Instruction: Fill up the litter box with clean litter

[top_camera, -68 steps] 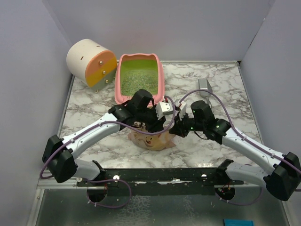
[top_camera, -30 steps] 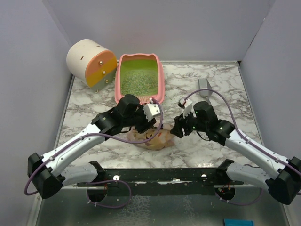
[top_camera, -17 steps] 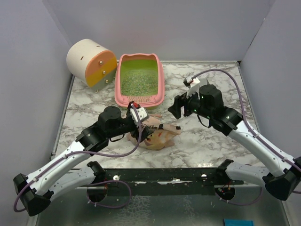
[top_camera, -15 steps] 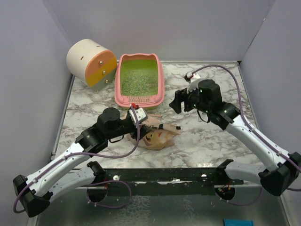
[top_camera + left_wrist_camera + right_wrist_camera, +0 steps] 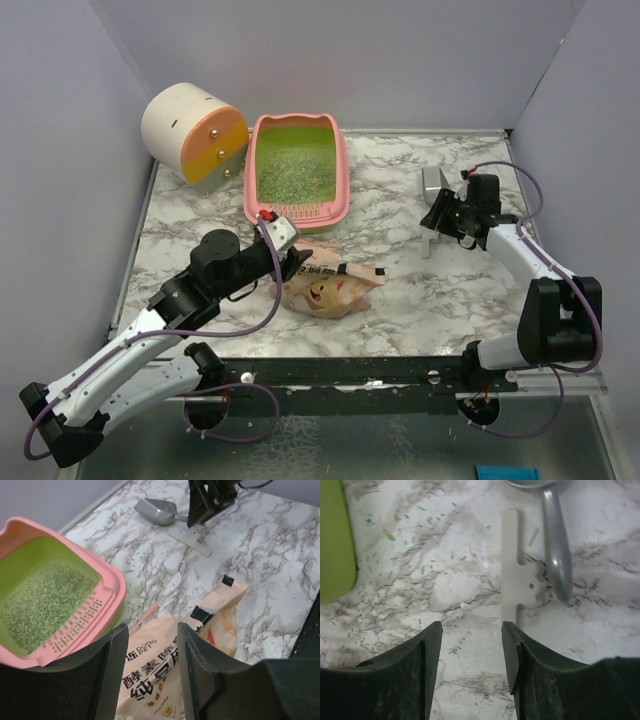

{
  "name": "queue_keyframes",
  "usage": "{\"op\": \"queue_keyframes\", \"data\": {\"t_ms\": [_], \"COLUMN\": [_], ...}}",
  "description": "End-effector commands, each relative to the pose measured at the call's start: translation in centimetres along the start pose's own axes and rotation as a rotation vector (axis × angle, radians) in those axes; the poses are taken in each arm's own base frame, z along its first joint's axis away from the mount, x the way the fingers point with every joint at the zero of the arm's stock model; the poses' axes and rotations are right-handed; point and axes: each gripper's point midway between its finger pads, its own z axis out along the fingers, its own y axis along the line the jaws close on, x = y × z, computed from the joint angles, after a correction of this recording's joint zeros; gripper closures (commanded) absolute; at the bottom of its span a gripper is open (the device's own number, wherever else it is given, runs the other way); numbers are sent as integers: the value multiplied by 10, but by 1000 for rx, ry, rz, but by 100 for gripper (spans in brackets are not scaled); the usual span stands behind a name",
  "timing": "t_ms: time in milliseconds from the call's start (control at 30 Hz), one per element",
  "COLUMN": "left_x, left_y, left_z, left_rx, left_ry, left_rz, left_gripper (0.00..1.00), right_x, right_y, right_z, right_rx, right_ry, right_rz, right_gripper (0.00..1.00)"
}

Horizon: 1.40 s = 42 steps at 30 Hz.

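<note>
one litter box (image 5: 300, 213), one printed pouch (image 5: 325, 288), one grey scoop (image 5: 433, 181) and one cream-and-orange cylinder (image 5: 193, 133).

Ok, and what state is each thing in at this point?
litter box: upright, partly filled.
clean litter: a layer across the box floor, with stray bits on the table.
pouch: lying flat, not held.
scoop: lying on the table, not held.
cylinder: beside the box, untouched.
left hand: open, empty, over the pouch.
right hand: open, empty, near the scoop.
</note>
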Motion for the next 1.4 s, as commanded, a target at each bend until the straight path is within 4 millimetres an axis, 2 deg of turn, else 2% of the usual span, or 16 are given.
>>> {"op": "queue_keyframes", "data": {"t_ms": [0,133,333,533,600,667,700,767,800,900,1000,1167,1200,1233,1367], "left_x": [-37,-35,-34,-40,-42,-43,-43,-42,-40,-34,-30,-41,-44,-49,-77], "left_y": [9,10,2,6,7,8,8,8,9,13,16,15,14,12,5], "left_z": [-2,9,20,17,16,17,17,20,22,29,36,50,52,54,53], "left_rx": [-33,-28,22,1,-5,-9,-9,-10,-15,-40,-63,-59,-46,-23,122], "left_ry": [-79,-46,-37,-38,-41,-40,-36,-23,-12,36,61,39,30,18,-92], "left_rz": [20,22,6,17,20,18,15,1,-9,-48,-94,-202,-231,-265,-372], "left_gripper": [52,51,51,51,51,48,46,36,34,33,33,29,21,17,17], "right_x": [4,25,58,74,81,86,89,92,93,88,67,31,27,27,38], "right_y": [-16,-26,-40,-54,-55,-50,-48,-44,-42,-34,-11,50,61,74,113], "right_z": [4,10,33,48,52,55,55,52,50,38,12,-53,-66,-80,-125], "right_rx": [-4,9,21,57,47,3,-11,-39,-50,-81,-171,-413,-456,-520,-776], "right_ry": [-46,-17,76,100,117,133,140,145,143,111,18,-161,-191,-204,-208], "right_rz": [106,117,124,111,110,98,98,95,90,71,20,-141,-177,-206,-297], "right_gripper": [49,49,51,52,61,91,98,99,99,99,99,99,99,99,99]}}
